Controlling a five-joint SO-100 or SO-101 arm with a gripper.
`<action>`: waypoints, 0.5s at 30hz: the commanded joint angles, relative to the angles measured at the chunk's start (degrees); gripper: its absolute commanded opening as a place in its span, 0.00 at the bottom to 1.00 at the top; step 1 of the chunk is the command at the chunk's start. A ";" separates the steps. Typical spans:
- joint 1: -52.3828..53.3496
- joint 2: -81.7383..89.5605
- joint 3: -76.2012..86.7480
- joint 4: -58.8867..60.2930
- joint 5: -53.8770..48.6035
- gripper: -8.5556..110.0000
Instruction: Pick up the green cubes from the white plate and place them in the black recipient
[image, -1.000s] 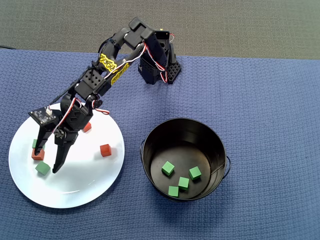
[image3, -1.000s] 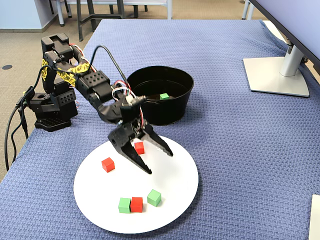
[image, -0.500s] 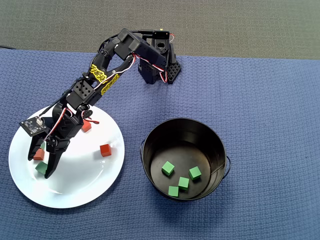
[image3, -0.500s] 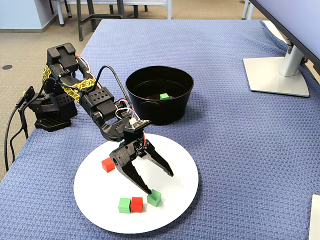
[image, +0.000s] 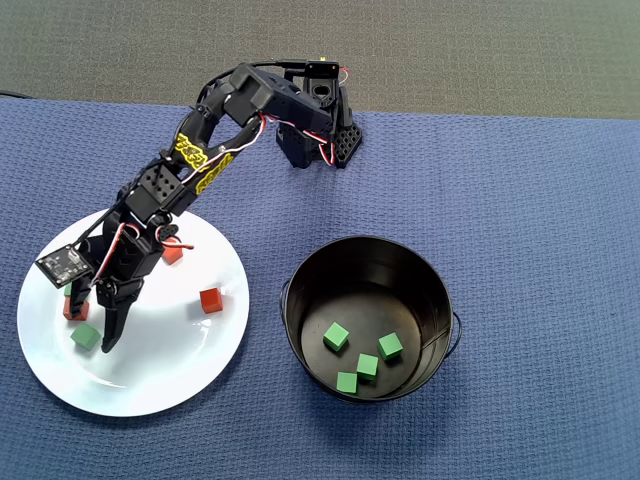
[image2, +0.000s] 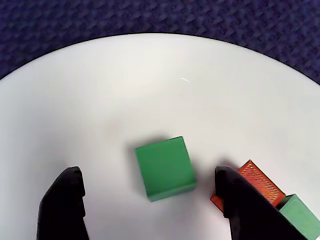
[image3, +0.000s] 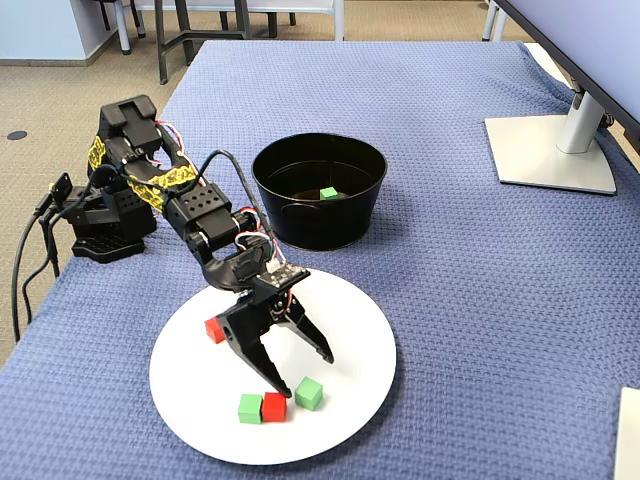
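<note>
Overhead view: the gripper (image: 93, 335) is hanging over the left part of the white plate (image: 190, 375), fingers spread apart and grasping nothing. No brand, label or readable writing is showing anywhere (the yellow band (image: 200, 160) wrapped on the arm carries dark marks too small to read).

Wrist view: one green cube (image2: 165, 168) is sitting flat on the plate (image2: 150, 80) between the two dark fingertips (image2: 67, 200), touching neither. Being a cube, it is showing no long axis; its faces are standing turned a little askew to the line between the fingers. A red-orange cube (image2: 255, 182) and a second green cube (image2: 299, 215) are lying at the lower right, just beside the right fingertip and partly hidden by it.

Fixed view: the gripper (image3: 300, 372) is pointing down at the plate (image3: 340, 430), with a green cube (image3: 309, 393), a red cube (image3: 274, 406) and another green cube (image3: 250, 408) lying in a row near the front rim, the first two touching. Another red cube (image3: 214, 330) is resting further back on the plate.

Overhead view again: the black recipient (image: 300, 290) is standing upright right of the plate, apart from it, holding four green cubes (image: 336, 336) on its bottom (loosely clustered toward the near wall).
</note>
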 joint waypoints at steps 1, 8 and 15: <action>0.09 -0.44 -6.68 1.14 -0.70 0.30; 0.62 -2.29 -11.25 4.83 -0.97 0.30; 1.23 -5.01 -15.38 7.21 -1.14 0.30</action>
